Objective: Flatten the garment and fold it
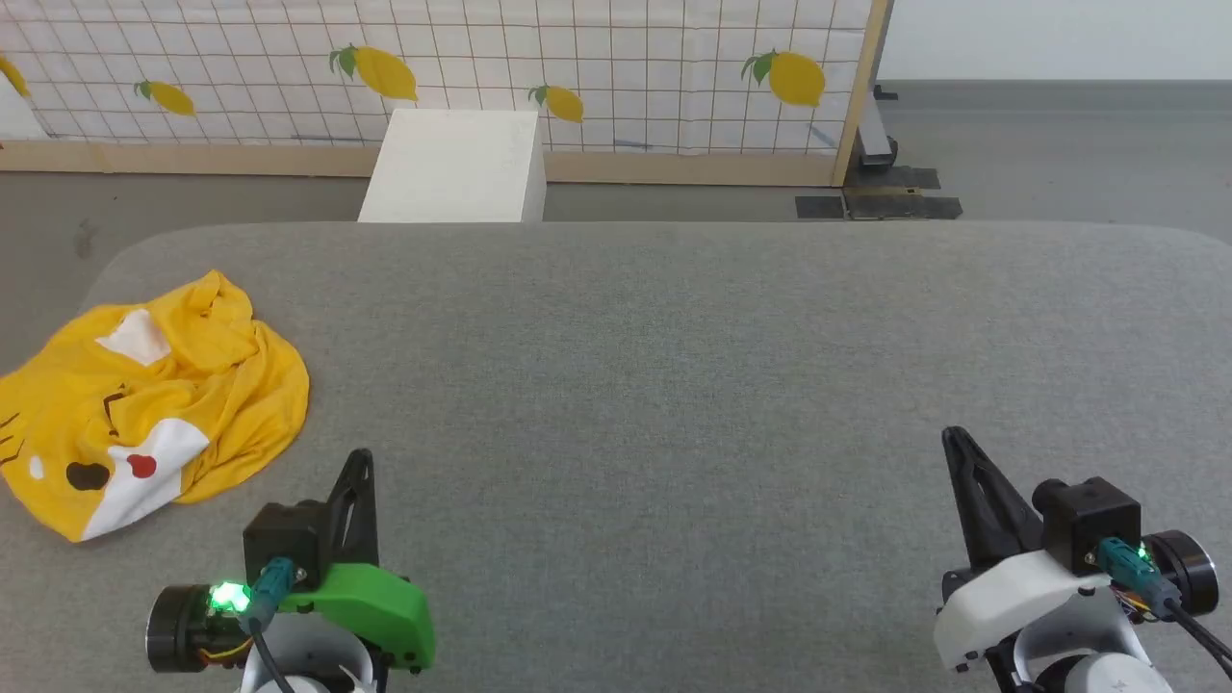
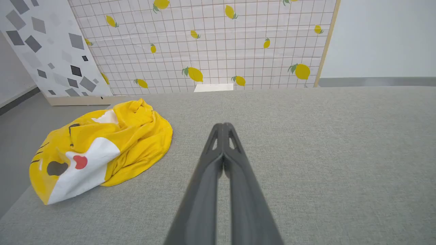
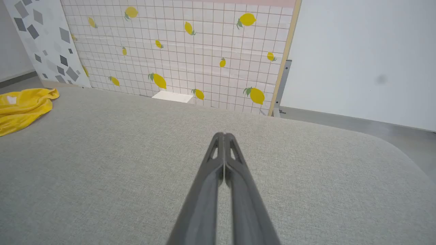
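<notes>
The garment [image 1: 144,404], a bright yellow T-shirt with white patches, a red dot and a black nose print, lies crumpled in a heap at the left edge of the grey padded table [image 1: 674,366]. It also appears in the left wrist view [image 2: 102,149] and at the far left of the right wrist view [image 3: 20,109]. My left gripper [image 1: 361,457] hovers near the front of the table, right of the garment and apart from it, fingers shut and empty [image 2: 223,126]. My right gripper [image 1: 953,438] is at the front right, shut and empty [image 3: 223,135].
A white box [image 1: 457,164] stands on the floor beyond the table's far edge. Behind it runs a lemon-print tiled screen [image 1: 577,67] with a wooden frame. The garment partly overhangs the table's left edge, with grey floor [image 1: 48,221] beyond.
</notes>
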Robot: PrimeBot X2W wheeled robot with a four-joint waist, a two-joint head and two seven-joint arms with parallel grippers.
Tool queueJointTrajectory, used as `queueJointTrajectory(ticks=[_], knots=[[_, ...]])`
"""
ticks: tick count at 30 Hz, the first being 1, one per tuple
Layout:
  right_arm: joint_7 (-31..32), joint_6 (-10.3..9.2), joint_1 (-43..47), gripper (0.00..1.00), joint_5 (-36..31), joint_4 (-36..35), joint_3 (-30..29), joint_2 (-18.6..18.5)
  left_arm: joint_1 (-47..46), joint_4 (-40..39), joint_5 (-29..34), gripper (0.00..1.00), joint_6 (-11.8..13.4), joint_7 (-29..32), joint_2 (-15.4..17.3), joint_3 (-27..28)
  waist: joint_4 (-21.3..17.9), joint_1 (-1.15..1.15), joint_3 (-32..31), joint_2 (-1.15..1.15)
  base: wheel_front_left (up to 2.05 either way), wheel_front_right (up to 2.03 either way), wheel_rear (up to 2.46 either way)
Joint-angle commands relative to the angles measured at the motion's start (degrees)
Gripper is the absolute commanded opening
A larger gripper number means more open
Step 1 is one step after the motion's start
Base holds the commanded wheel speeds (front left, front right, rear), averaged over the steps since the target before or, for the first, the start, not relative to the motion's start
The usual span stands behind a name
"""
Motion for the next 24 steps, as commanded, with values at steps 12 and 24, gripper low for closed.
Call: queueJointTrajectory(ticks=[12, 24], knots=[[0.01, -0.1, -1.0, 0.0, -0.14, 0.09, 0.08, 0.13, -1.02, 0.21, 0.59, 0.0, -0.05, 0.08, -0.33, 0.18, 0.0, 0.0, 0.0, 0.0, 0.0, 0.0, 0.0], [0.01, -0.1, -1.0, 0.0, -0.14, 0.09, 0.08, 0.13, -1.02, 0.21, 0.59, 0.0, -0.05, 0.08, -0.33, 0.18, 0.0, 0.0, 0.0, 0.0, 0.0, 0.0, 0.0]])
